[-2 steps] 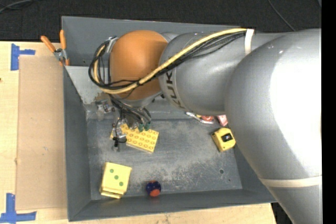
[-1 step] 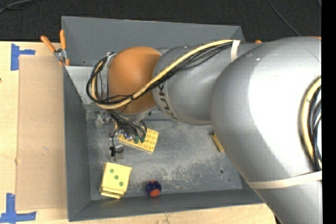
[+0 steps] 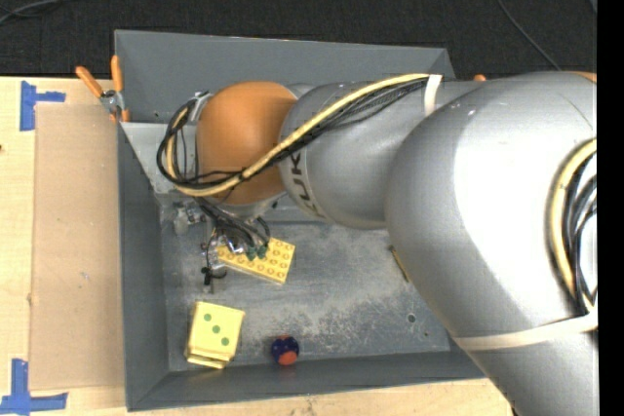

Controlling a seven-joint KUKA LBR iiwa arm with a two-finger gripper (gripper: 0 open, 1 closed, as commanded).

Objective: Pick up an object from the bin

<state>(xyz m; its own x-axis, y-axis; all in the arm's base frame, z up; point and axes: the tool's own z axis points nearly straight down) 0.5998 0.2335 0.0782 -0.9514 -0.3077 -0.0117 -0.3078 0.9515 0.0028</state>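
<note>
yellow studded plastic plate (image 3: 265, 263) under tool (image 3: 232, 256)

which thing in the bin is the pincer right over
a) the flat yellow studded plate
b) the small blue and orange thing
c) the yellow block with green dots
a: the pincer hangs at the left end of the flat yellow studded plate mid-bin, while the yellow block and the small blue and orange thing lie apart from it near the front wall.
</note>
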